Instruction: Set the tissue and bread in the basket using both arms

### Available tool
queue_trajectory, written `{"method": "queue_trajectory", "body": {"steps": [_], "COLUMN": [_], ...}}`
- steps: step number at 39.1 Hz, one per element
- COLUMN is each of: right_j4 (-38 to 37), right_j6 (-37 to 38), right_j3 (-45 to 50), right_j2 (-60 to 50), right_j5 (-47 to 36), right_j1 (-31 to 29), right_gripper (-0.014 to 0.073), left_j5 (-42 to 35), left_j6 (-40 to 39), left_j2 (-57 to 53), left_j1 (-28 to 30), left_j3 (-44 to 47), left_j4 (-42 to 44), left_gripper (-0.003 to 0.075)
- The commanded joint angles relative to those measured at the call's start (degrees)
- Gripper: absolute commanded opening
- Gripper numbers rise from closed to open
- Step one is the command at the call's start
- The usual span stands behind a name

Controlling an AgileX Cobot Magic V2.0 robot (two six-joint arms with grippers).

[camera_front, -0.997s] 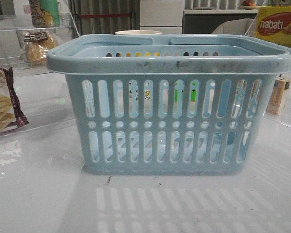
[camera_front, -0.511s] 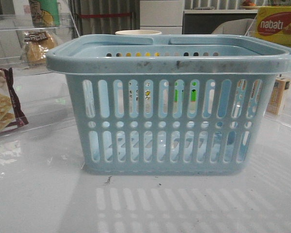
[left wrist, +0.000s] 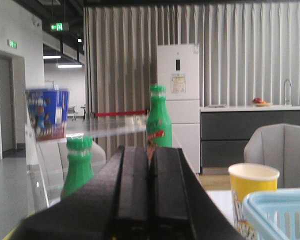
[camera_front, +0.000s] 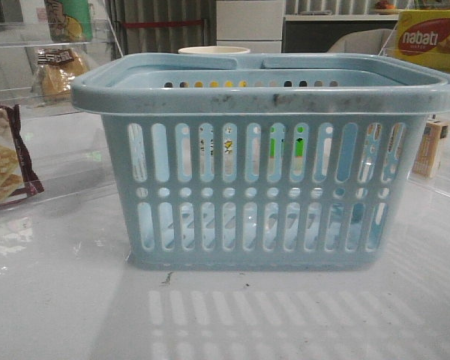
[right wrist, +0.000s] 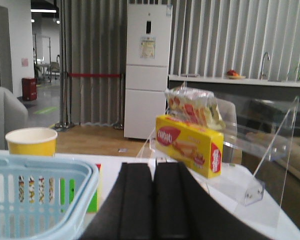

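Your basket (camera_front: 266, 161) looks empty, the bread (camera_front: 58, 73) waits far left, and both claws are nearly closed, with nothing in them.

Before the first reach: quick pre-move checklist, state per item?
1. Basket upright on the table, rim unobstructed: ok.
2. Bread located, on the clear shelf to the basket's left: ok.
3. Tissue located: cannot tell, no dark pack identifiable in any view.
4. Left hand empty: ok, but fingers nearly shut, must open before grasping.
5. Right hand empty: ok, also nearly shut.
6. Basket interior free: cannot tell, only partly seen through the slots.
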Motion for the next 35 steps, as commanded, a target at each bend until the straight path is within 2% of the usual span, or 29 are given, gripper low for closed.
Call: {"method": "queue_trajectory", "body": {"steps": [1,13,25,30,35], "right_j4": [0.0,-0.1,-0.1,-0.1,0.0], "right_j6": [-0.3,-0.3,-0.3,-0.3,-0.3], "right_j3": [-7.6,-21.0,-20.5,-19.2,-17.7], "right_j2": [4.1,18.0,29.3,33.2,36.3], "right_j5": [-0.3,12.8,23.3,24.3,25.1], "right_j1": [-0.4,-0.4,-0.4,-0.4,-0.4], "right_gripper": [0.0055,0.0055,0.0055,0.0055,0.0055], "left_j5": [1.5,15.8,24.8,28.7,28.7], "left_j6": [-0.4,-0.4,-0.4,-0.4,-0.4], "left_j2": [4.9,18.1,26.8,30.0,32.6], "left_j1": [-0.1,-0.1,-0.1,-0.1,-0.1], "left_j3": [-8.3,-22.6,-22.0,-21.9,-21.6], "left_j4": [-0.7,-0.7,-0.7,-1.2,-1.2], "left_gripper": [0.0091,0.0091,0.0091,0.0091,0.0091]}}
